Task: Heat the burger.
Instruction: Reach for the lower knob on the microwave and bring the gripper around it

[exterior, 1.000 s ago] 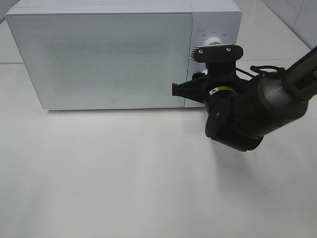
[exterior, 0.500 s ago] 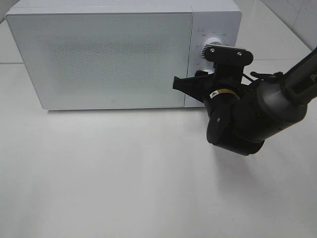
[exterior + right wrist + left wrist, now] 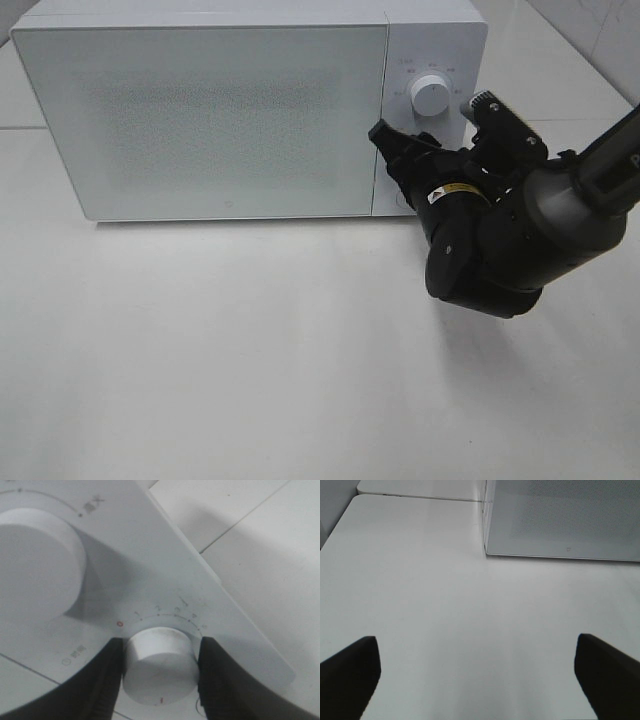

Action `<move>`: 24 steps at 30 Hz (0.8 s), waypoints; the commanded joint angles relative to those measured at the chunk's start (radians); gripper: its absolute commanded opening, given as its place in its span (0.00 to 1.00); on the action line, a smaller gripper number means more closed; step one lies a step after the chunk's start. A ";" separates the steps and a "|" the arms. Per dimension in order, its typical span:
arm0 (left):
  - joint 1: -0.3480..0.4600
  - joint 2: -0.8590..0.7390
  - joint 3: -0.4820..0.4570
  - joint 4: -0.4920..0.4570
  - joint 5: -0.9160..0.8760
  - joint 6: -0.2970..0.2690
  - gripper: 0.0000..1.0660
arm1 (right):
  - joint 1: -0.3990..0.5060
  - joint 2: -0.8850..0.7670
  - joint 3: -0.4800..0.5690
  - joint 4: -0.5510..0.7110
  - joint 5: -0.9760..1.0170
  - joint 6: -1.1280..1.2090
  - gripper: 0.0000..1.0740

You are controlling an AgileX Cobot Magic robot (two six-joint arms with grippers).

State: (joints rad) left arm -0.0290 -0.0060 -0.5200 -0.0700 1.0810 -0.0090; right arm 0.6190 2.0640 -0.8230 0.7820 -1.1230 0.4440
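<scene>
**Right claw clamped on the microwave's lower knob; burger out of sight**

The microwave (image 3: 210, 120) stands along the far edge of the white worktop (image 3: 250, 360) with its frosted door (image 3: 200, 110) closed. The burger appears in none of the views, so I cannot tell where it is. Nothing shows through the door.

The right arm (image 3: 530, 225) comes in from the worktop's right edge. Its heavy dark wrist hangs low in front of the microwave's right front corner, and the tool end faces the control panel (image 3: 435, 60). The wrist is rolled to a slant. One black finger (image 3: 385, 140) juts up across the seam between door and panel, and the camera bracket (image 3: 505, 120) sticks out toward the upper right. The upper knob (image 3: 430, 95) stands uncovered just above the claw.

In the right wrist view, the right claw (image 3: 160, 680) is closed around the lower knob (image 3: 157, 652), with a ribbed finger pressed against each side of it. A numbered scale beginning with a red zero arcs round one side of the knob. A small red tick on the knob's face sits on the side away from those numbers.

The left claw (image 3: 480, 680) is out of the overhead view. In its own view the two dark fingers (image 3: 347, 677) are spread wide apart and hold nothing. They hover over bare worktop, facing the microwave's front left corner.
</scene>
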 commanded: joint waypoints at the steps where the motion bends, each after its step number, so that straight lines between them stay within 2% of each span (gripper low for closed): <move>1: -0.006 -0.017 0.001 0.001 -0.011 0.000 0.92 | -0.003 -0.015 -0.050 -0.178 -0.166 0.139 0.00; 8: -0.006 -0.017 0.001 0.001 -0.011 0.000 0.92 | -0.003 -0.015 -0.050 -0.205 -0.145 0.476 0.00; 24: -0.006 -0.017 0.001 0.001 -0.011 0.000 0.92 | -0.003 -0.015 -0.050 -0.235 -0.147 0.968 0.00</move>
State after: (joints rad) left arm -0.0290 -0.0060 -0.5200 -0.0700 1.0810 -0.0090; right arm 0.6190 2.0700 -0.8230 0.7800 -1.1230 1.3170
